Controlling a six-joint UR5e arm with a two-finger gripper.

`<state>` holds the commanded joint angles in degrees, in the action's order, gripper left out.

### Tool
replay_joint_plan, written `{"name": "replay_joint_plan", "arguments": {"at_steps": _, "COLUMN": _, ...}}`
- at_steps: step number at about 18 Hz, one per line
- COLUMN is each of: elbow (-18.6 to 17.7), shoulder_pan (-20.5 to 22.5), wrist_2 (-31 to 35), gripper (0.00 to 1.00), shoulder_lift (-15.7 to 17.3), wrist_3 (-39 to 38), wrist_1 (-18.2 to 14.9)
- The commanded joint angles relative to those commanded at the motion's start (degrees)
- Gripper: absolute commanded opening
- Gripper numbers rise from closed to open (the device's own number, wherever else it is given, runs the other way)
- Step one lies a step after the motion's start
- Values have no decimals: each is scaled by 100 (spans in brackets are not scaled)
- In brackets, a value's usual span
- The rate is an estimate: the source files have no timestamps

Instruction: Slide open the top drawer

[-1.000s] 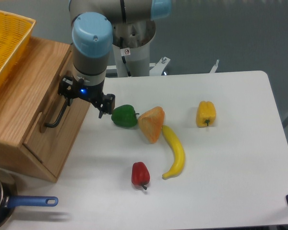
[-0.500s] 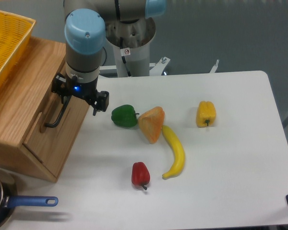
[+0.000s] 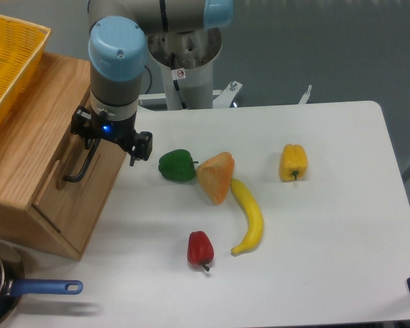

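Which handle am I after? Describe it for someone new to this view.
Start at the wooden cabinet on the table's left edge. On its slanted front, under the gripper, is a thin black bar handle, the only dark metal piece on the top drawer.

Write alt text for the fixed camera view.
A robot gripper hangs at the black bar handle of the top drawer, at a white table's left edge. Peppers and a banana lie mid-table.

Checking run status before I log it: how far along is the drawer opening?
Done: the tool is positioned at the upper end of the black handle. In hand: getting a grip on the handle; the jaws are still open. Left: the pull, since the top drawer front sits flush with the cabinet.
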<state>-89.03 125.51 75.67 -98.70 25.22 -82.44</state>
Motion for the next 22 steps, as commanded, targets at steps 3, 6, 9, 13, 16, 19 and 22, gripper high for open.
{"name": "replay_joint_plan", "arguments": {"at_steps": 3, "elbow": 0, "shoulder_pan": -9, "wrist_2": 18, "gripper": 100, "shoulder_lift": -18, "wrist_3": 18, "wrist_1": 0}}
{"name": "replay_joint_plan", "arguments": {"at_steps": 6, "elbow": -61, "shoulder_pan": -9, "wrist_2": 26, "gripper": 100, "shoulder_lift": -9, "wrist_3": 18, "wrist_1": 0}}
{"name": "replay_joint_plan", "arguments": {"at_steps": 9, "elbow": -70, "shoulder_pan": -44, "wrist_2": 18, "gripper": 100, "shoulder_lift": -9, "wrist_3": 18, "wrist_1": 9}}
{"name": "replay_joint_plan", "arguments": {"at_steps": 13, "elbow": -70, "shoulder_pan": -44, "wrist_2": 18, "gripper": 100, "shoulder_lift": -18, "wrist_3": 18, "wrist_1": 9}}
{"name": "replay_joint_plan", "arguments": {"at_steps": 16, "elbow": -53, "shoulder_pan": -44, "wrist_2": 26, "gripper": 100, "shoulder_lift": -35, "wrist_3": 26, "wrist_1": 26}}
{"name": "replay_joint_plan", "arguments": {"at_steps": 19, "elbow": -9, "shoulder_pan": -44, "wrist_2": 35, "gripper": 100, "shoulder_lift": -88, "wrist_3": 53, "wrist_1": 35}}
{"name": "replay_joint_plan", "arguments": {"at_steps": 22, "elbow": 17, "shoulder_pan": -35, "wrist_2": 44, "gripper": 100, "shoulder_lift": -149, "wrist_3": 70, "wrist_1": 53}}
